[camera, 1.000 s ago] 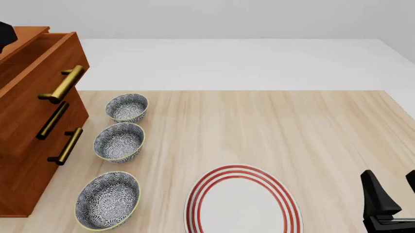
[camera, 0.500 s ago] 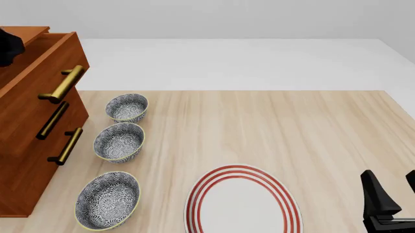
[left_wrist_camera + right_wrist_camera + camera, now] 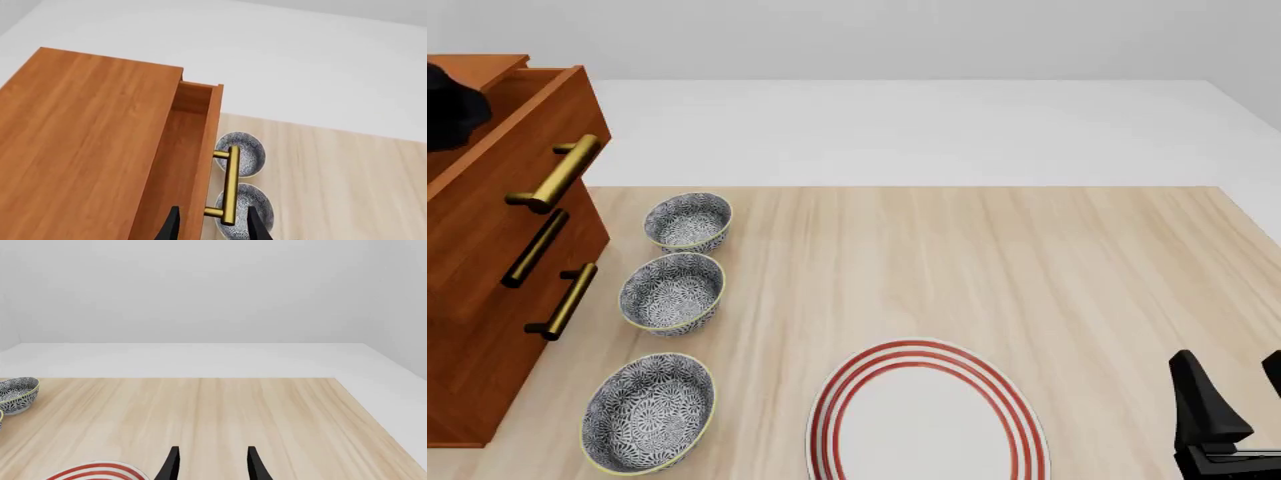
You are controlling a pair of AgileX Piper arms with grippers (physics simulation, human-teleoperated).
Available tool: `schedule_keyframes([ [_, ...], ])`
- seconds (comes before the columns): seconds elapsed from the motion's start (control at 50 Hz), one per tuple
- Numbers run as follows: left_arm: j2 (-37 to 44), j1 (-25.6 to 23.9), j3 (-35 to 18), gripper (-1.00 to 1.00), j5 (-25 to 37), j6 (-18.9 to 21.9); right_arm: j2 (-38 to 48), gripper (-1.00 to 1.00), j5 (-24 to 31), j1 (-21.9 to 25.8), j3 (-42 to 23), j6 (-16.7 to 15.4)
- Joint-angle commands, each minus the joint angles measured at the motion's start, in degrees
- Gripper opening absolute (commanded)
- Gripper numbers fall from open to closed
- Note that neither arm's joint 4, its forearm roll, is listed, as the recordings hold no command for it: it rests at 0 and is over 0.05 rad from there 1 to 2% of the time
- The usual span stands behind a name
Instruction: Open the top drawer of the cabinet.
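Right hand (image 3: 1238, 420) is idling at the near counter (image 3: 988, 270) edge, fingers spread, gripping nothing. Further off, left hand (image 3: 211, 227) is hovering above the cabinet (image 3: 481, 300), spread too, empty. Top drawer (image 3: 521, 150) is sitting pulled out, so the job looks done.

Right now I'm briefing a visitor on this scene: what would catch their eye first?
The tall reddish-brown cabinet at the table's left edge, its top drawer pulled out. In front of it, three patterned bowls stand in a row, and a red-ringed plate lies at the near edge.
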Motion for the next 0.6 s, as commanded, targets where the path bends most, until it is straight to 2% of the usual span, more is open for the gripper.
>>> schedule_keyframes([
  [0.02, 0.78, -0.07, 0.5, 1.0, -0.26, 0.01, 0.0, 1.0, 0.0, 0.0, 0.0, 0.0],
  [0.6, 3.64, -0.48, 2.48, 1.0, -2.62, -0.27, 0.0, 1.0, 0.0, 0.0, 0.0, 0.0],
])
